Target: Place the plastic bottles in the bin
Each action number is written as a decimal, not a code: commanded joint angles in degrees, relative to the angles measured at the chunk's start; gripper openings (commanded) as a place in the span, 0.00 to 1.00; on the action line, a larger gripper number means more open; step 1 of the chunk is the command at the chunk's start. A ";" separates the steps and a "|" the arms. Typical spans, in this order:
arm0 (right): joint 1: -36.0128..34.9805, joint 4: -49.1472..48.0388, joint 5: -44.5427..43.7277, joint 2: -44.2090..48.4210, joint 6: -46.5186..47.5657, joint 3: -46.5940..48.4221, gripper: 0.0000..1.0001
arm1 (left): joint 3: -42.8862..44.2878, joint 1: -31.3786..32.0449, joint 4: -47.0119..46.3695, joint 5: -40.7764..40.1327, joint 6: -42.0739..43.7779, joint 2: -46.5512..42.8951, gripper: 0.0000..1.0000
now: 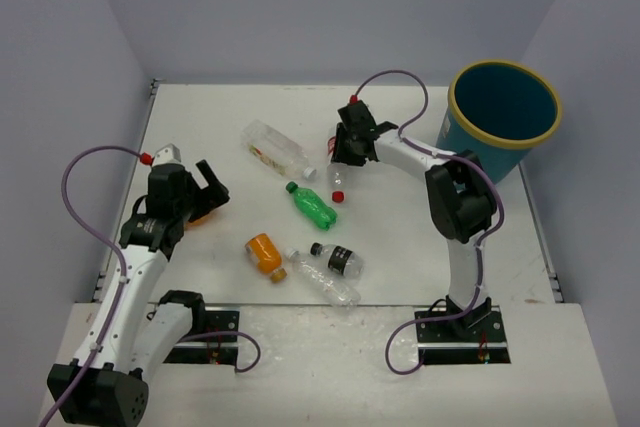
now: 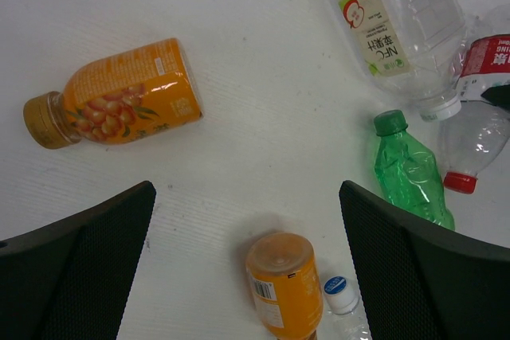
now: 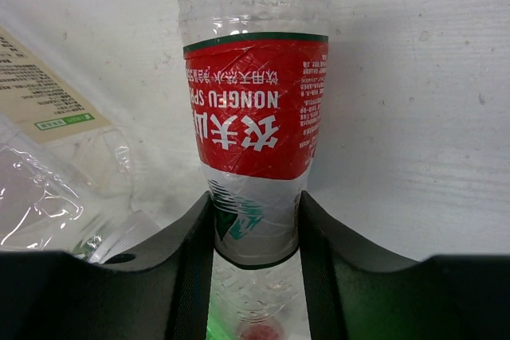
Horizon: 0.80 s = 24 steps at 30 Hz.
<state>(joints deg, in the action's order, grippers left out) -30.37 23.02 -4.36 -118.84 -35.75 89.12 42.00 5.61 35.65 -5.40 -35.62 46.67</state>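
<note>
1. Plastic bottles (image 1: 330, 285) lie on their sides on the table (image 1: 200, 117), most of them in the middle between the two arms. None shows inside the bin (image 1: 497, 139), which stands at the far right corner.
2. The right gripper (image 3: 255, 224) has its jaws closed narrow on the red-label bottle (image 3: 255, 125). They press on both sides at the lower edge of the label, and the red cap end points back toward the wrist. In the top view this bottle is at the far middle of the table, apart from the bin.
3. The left gripper (image 1: 205, 192) hovers over the left side of the table with its jaws wide open, holding nothing. One orange bottle (image 2: 119, 93) lies beyond its left finger, and a second orange bottle (image 2: 283, 284) lies below the open jaws.
4. I judge the clear bottles to be empty and therefore light. Their walls look thin and some are crumpled, so they will probably dent under pressure. The smooth round bodies may roll or slip.
5. The best place to hold seems to be across the body, at the label, not at the cap.
6. The green bottle (image 1: 312, 205) is small and wrinkled, so it should be easy to hold. The apple-label bottle (image 2: 390, 21) is wider and may need the jaws almost fully open.
</note>
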 commanded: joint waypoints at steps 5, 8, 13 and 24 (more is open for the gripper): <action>-0.57 -3.11 -3.39 9.11 1.99 -2.64 0.15 | 2.09 -0.42 2.21 -0.25 -1.24 -4.19 1.00; -0.52 -3.08 -8.70 14.36 5.76 -2.12 0.12 | 2.22 -0.42 2.25 0.12 -1.03 -4.43 1.00; 0.67 -4.84 -23.38 24.89 16.20 0.10 0.11 | 2.56 -0.42 2.78 -0.60 -0.51 -4.07 1.00; 14.61 -7.69 -45.85 37.03 29.43 7.00 0.15 | 1.69 -0.42 0.38 -1.27 -0.51 -1.55 1.00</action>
<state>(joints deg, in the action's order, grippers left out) -19.04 17.67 -38.03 -84.14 -12.42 95.55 42.11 5.61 38.18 -6.20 -36.27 43.60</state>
